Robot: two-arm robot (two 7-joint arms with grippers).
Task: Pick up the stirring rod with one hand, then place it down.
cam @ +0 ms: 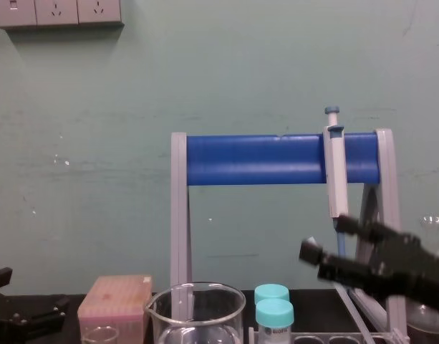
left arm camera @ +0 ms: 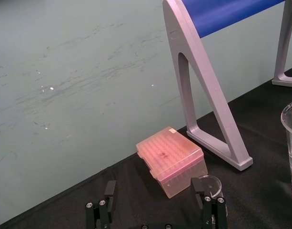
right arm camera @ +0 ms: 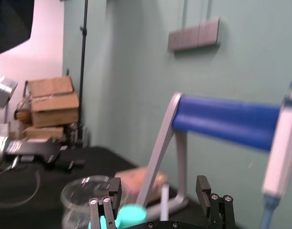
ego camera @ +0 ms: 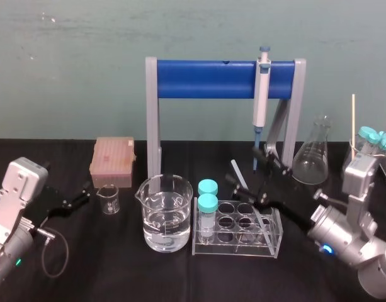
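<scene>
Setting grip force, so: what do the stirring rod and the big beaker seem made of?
Stirring rod: likely glass, perhaps plastic; thin, smooth, translucent white. Beaker: clear glossy glass, probably; liquid shows through its walls. The right pincer hangs open near the rod; the left pincer rests open at the table's left.

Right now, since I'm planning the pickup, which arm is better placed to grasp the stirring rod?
Right. The right gripper hangs open over the rack holding the stirring rod. The left gripper sits far off beside the small beaker.
</scene>
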